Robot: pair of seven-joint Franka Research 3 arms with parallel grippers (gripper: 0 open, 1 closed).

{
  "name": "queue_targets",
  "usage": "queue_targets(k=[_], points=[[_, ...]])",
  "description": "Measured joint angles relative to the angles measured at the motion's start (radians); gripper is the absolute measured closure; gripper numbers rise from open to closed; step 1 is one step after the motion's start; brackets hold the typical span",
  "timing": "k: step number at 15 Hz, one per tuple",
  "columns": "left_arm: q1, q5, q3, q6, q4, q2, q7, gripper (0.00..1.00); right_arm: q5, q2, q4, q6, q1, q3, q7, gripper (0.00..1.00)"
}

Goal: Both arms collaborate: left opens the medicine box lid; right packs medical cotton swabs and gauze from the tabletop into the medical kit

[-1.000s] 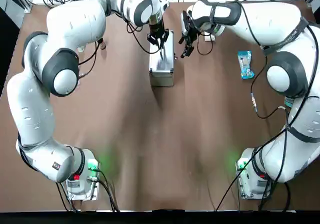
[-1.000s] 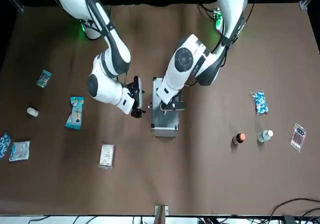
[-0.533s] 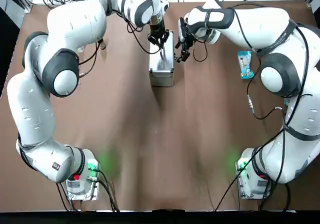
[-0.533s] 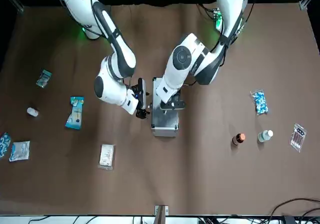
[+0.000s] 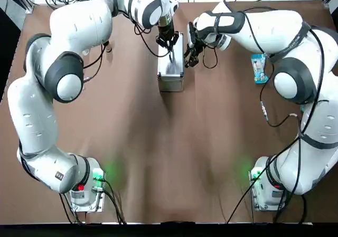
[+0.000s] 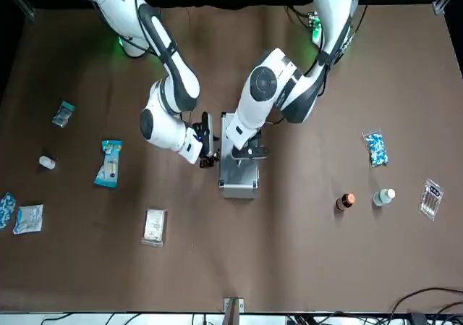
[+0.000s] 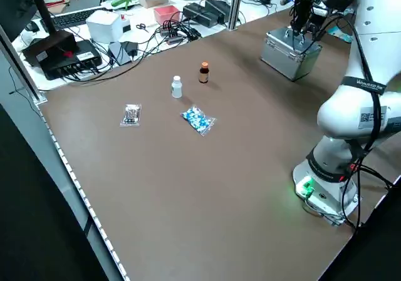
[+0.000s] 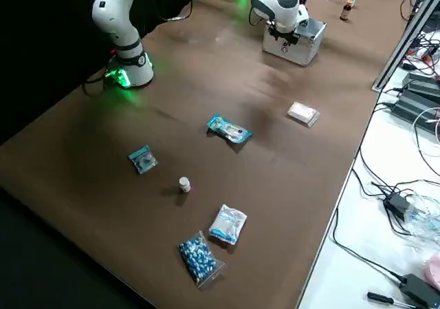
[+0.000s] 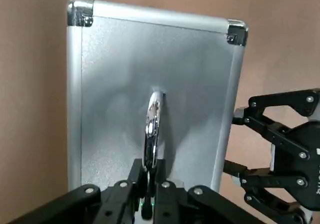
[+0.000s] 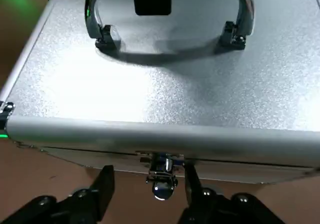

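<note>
The silver medicine box [image 5: 170, 70] stands at the table's far middle with its lid [image 9: 110, 84] down. My left gripper [image 5: 167, 40] is above it, shut on the lid's thin handle [image 9: 154, 119]. My right gripper [image 5: 188, 47] is against the box's right side, open, with one finger [image 10: 105, 181] on each side of the front latch [image 10: 161, 180]. The teal cotton swabs packet [image 5: 259, 68] lies on the table to the right of the box. The white gauze packet [image 6: 154, 226] lies farther from the arms' bases than the box.
On the right arm's side lie a small white bottle [image 6: 47, 163], a small teal packet [image 6: 64, 113] and blue-speckled packets [image 6: 29, 218]. On the left arm's side are a brown bottle [image 6: 346, 201], a white bottle [image 6: 383, 196], a blue packet [image 6: 374, 148] and a blister pack [image 6: 431, 197].
My right gripper has moved in towards the box and now sits at its latch side. The left gripper has stayed on the handle and the lid has not lifted.
</note>
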Motion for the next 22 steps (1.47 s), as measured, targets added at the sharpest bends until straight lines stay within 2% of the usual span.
queue_targets(k=[2,3,6,8,9,12,22], points=[[0.000,0.000,0.000,0.000,0.001,0.000,0.000,0.87,0.001,0.000,0.000,0.003,0.001,0.000,-0.001,0.36],[0.000,0.000,0.000,-0.001,0.001,0.000,0.000,0.87,0.002,0.000,0.000,0.010,0.001,-0.001,-0.001,0.42],[0.000,0.000,0.001,-0.008,0.007,0.000,-0.001,0.87,0.011,0.000,0.000,0.011,0.001,-0.002,-0.001,0.44],[0.001,0.000,0.002,-0.032,0.022,0.000,-0.002,0.87,0.013,0.000,0.002,0.021,0.001,-0.004,-0.001,0.55],[0.003,0.000,0.003,-0.050,0.032,0.000,-0.002,0.87,0.013,0.000,0.002,0.021,0.001,-0.004,-0.002,0.55],[0.018,0.000,0.004,-0.129,0.069,-0.010,-0.002,0.87,0.014,0.001,0.005,0.034,0.001,-0.007,-0.002,0.70],[0.083,0.004,0.003,-0.274,0.071,-0.060,0.074,0.87,0.015,0.001,0.001,0.027,0.001,-0.008,-0.010,0.76]])
